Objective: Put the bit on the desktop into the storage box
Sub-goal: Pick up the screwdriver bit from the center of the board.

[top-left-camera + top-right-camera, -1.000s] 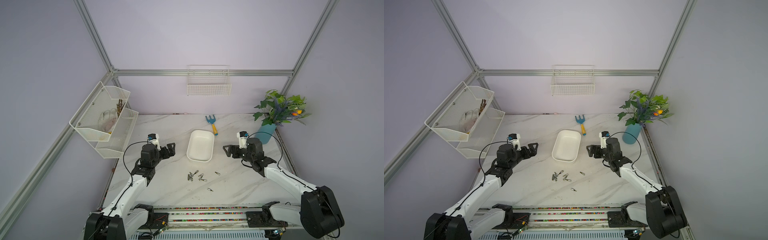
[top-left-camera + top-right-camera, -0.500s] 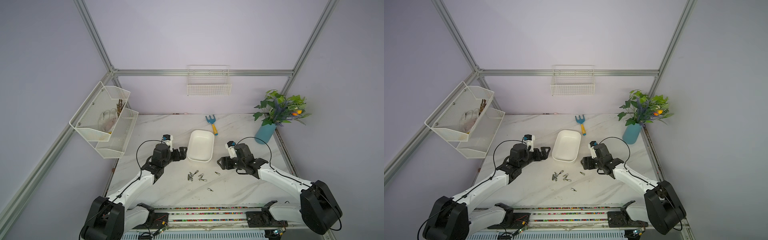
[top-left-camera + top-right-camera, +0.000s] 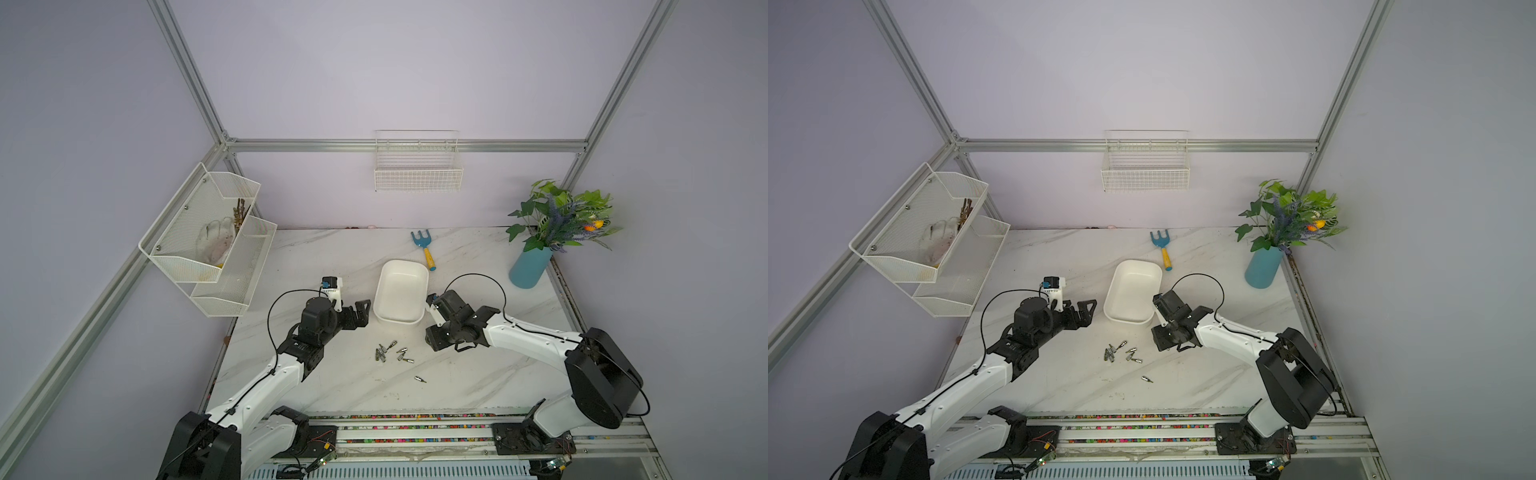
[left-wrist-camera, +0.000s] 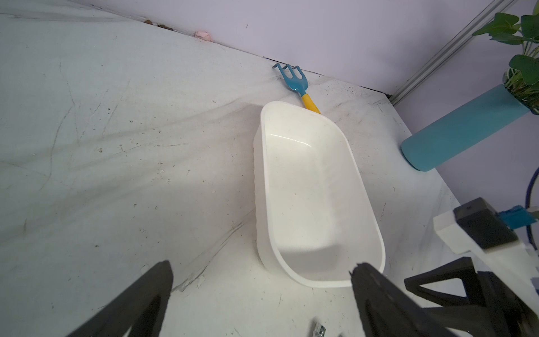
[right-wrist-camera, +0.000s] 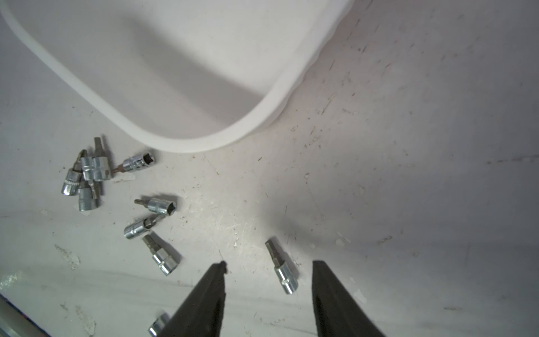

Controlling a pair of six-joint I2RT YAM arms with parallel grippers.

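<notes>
We are looking at a white marble desktop (image 3: 332, 257) inside lilac walls (image 3: 415, 62), with the storage box (image 3: 401, 291) sitting mid-frame. Only the right wrist view is showing the bit (image 5: 282, 271), lying on the desktop between the parted fingers of the right gripper (image 5: 270, 263), which are touching nothing. The other bits (image 3: 380, 354) are lying just below the box. The left gripper (image 4: 262, 264) is gaping wide, empty.

Lilac walls (image 3: 374, 62), aluminium frame (image 3: 291, 145) — wire basket (image 3: 417, 178) on back wall, mesh rack (image 3: 203, 249) left.
</notes>
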